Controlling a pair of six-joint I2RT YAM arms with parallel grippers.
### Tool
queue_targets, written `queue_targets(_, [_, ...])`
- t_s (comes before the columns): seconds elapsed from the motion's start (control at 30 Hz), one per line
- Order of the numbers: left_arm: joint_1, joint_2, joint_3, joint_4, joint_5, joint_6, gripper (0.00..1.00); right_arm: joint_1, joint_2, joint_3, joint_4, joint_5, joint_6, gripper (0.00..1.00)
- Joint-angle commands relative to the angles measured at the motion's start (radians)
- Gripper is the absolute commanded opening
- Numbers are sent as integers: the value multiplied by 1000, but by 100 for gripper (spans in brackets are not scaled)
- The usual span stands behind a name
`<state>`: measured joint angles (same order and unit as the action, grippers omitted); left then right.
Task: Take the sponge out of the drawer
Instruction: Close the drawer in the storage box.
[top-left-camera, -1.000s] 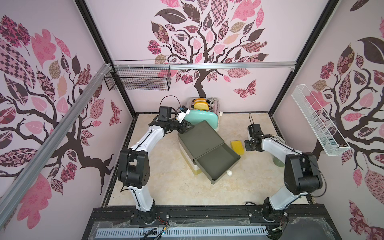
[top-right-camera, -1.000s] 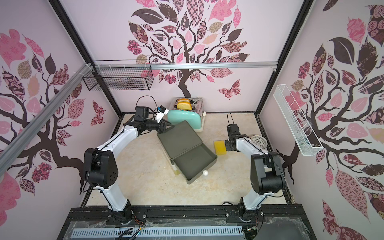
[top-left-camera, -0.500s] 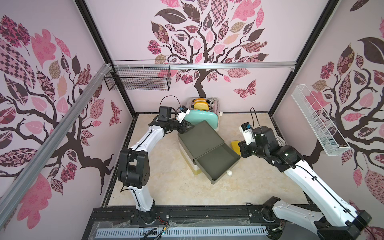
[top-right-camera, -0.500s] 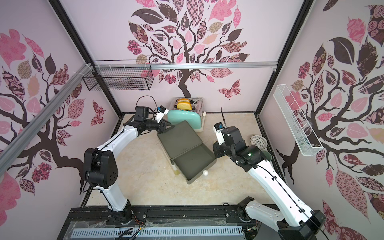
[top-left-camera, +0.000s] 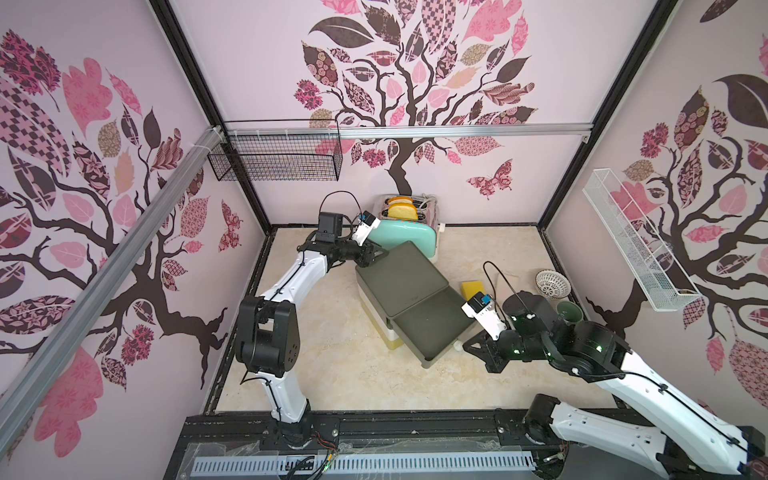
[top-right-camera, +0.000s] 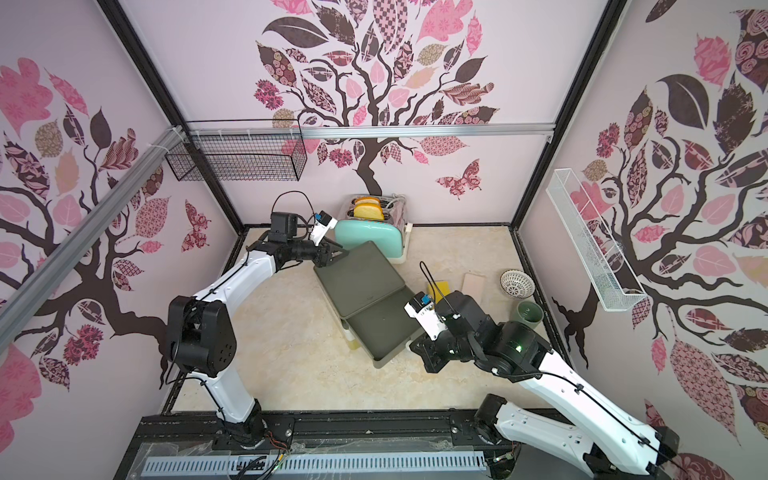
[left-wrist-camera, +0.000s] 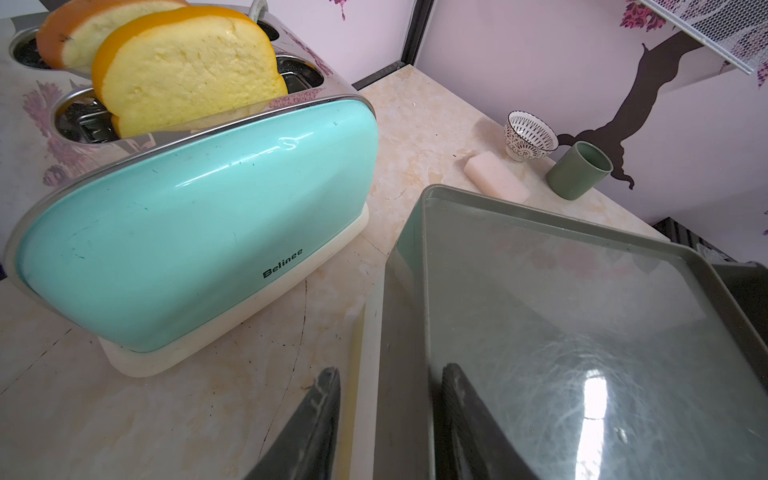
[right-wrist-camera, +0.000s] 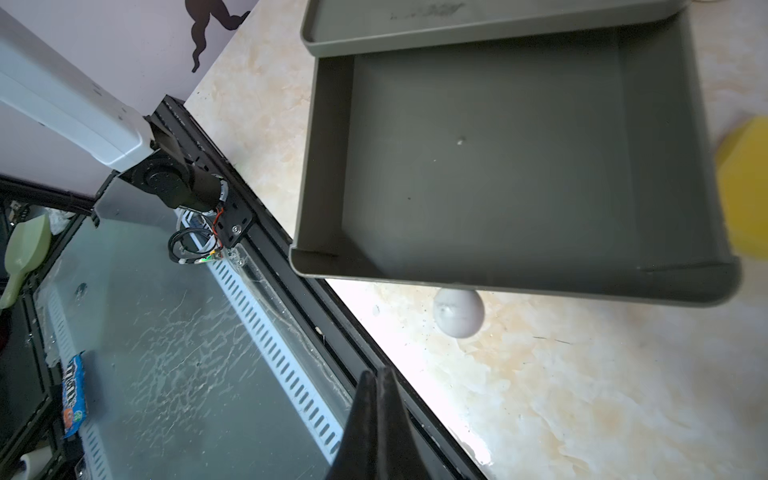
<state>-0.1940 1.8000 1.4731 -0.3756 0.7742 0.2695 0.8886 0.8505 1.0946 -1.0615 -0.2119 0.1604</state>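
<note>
Matt grey-green plastic drawer (right-wrist-camera: 519, 166), glossy mint toaster (left-wrist-camera: 199, 224) with mirror-bright metal top, porous yellow sponge (top-left-camera: 473, 287).

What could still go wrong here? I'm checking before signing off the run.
The drawer hangs open and empty; the right gripper, shut just off its knob, could knock it. The left gripper pinches the cabinet edge, so moving off could drag it. The sponge lies close beside the drawer.

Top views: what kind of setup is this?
Likely a mock kitchen counter inside a robot test cell: a toaster holding bread, a drawer unit on the marble-look countertop, and decal walls.
</note>
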Motion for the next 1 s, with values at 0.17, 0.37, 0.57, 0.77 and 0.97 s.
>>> queue_targets(0.17, [6, 38, -10, -80, -35, 22, 43, 61, 9, -123, 143, 14, 102, 0])
queue_targets(0.37, [5, 33, -11, -82, -30, 20, 43, 62, 98, -95, 194, 49, 31, 0])
queue_targets(0.57, [4, 27, -20, -82, -29, 19, 43, 62, 202, -80, 262, 93, -28, 0])
queue_targets(0.77, [0, 27, -24, -79, -30, 17, 43, 62, 225, -79, 361, 162, -47, 0])
queue_targets(0.97, [-8, 29, -30, -72, -29, 16, 43, 61, 285, -107, 479, 260, -120, 0])
